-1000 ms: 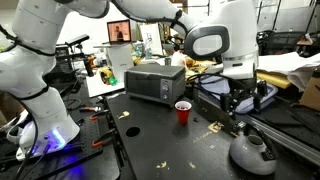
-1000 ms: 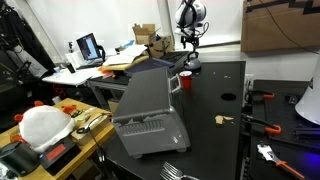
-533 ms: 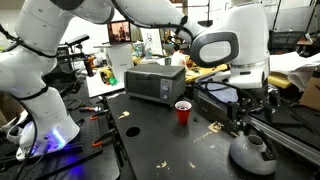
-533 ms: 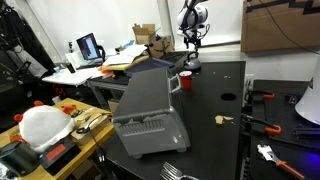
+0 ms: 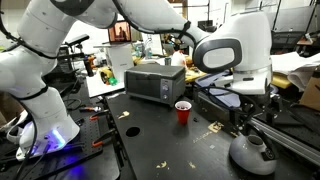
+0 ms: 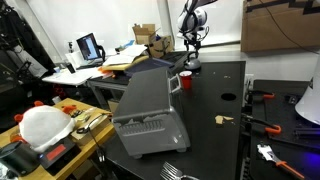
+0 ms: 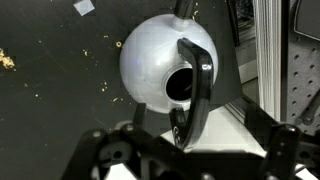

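A grey round kettle (image 7: pixel 160 62) with a black handle (image 7: pixel 195 85) and an open top hole fills the wrist view. My gripper (image 7: pixel 190 150) is open, its two dark fingers (image 7: pixel 105 150) spread either side of the handle's near end, not touching it as far as I can tell. In an exterior view the gripper (image 5: pixel 251 118) hangs just above the kettle (image 5: pixel 252 153) at the black table's near right corner. In an exterior view the gripper (image 6: pixel 189 47) is far back above the kettle (image 6: pixel 190 66).
A red cup (image 5: pixel 182 112) stands mid-table, also seen in an exterior view (image 6: pixel 184 80). A grey toaster oven (image 5: pixel 155 82) sits behind it, also large in an exterior view (image 6: pixel 150 112). A metal rail (image 5: pixel 292 138) runs beside the kettle. Crumbs dot the black table (image 5: pixel 150 150).
The arm has moved only a little, slightly down, and was already over the kettle. The kettle and cup have not moved.
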You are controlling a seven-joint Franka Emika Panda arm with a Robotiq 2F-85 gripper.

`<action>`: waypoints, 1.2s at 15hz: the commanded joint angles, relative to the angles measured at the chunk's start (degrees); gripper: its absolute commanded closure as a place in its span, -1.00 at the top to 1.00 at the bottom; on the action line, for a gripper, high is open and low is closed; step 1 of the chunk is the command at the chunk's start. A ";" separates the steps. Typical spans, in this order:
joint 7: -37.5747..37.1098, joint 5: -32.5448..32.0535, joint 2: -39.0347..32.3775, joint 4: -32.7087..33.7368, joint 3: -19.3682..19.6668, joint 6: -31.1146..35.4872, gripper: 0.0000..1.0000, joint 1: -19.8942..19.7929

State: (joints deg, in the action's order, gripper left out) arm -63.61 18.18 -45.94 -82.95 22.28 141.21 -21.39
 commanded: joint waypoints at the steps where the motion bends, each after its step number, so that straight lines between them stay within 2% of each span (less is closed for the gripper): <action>1: -3.46 -1.33 -1.45 2.86 -0.07 -1.64 0.47 -0.59; 10: -2.69 -1.69 -1.20 2.35 -0.02 -1.56 -0.90 -0.67; 11: -2.50 -1.94 -0.94 1.98 0.03 -1.51 -0.98 -0.48; 13: -1.59 -2.83 0.19 0.62 -0.04 -1.59 -0.90 0.01; 18: 1.30 -4.30 3.93 -4.31 0.68 -1.25 -0.90 2.66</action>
State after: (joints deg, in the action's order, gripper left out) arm -63.13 15.19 -46.75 -82.10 22.28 140.84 -20.77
